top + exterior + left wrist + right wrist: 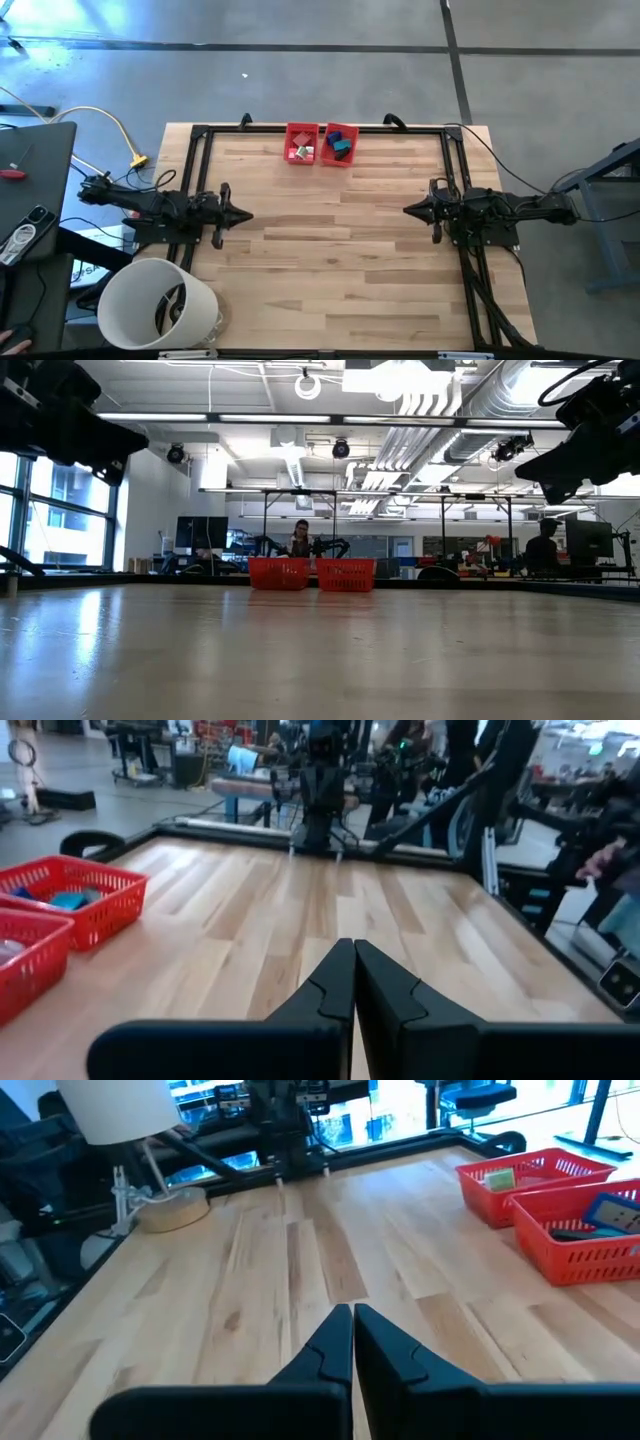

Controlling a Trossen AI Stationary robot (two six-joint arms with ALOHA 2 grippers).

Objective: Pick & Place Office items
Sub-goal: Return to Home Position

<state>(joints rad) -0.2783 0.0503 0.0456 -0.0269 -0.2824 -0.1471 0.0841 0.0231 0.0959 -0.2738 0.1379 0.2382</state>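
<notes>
No writing, brand, number or sign can be read in any view. The small coloured office items point(301, 150) in the red plastic mesh basket point(302, 126) and its twin point(341, 127), at the far edge of the pale wooden bench point(330, 260), are too small to show print.

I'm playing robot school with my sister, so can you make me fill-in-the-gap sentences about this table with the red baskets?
1. The office items lie inside ___ red baskets standing side by side.
2. The left gripper and the right gripper both have their fingers ___.
3. The white lamp stands at the table corner beside the ___ arm.

Missing words: two; shut; left
</notes>
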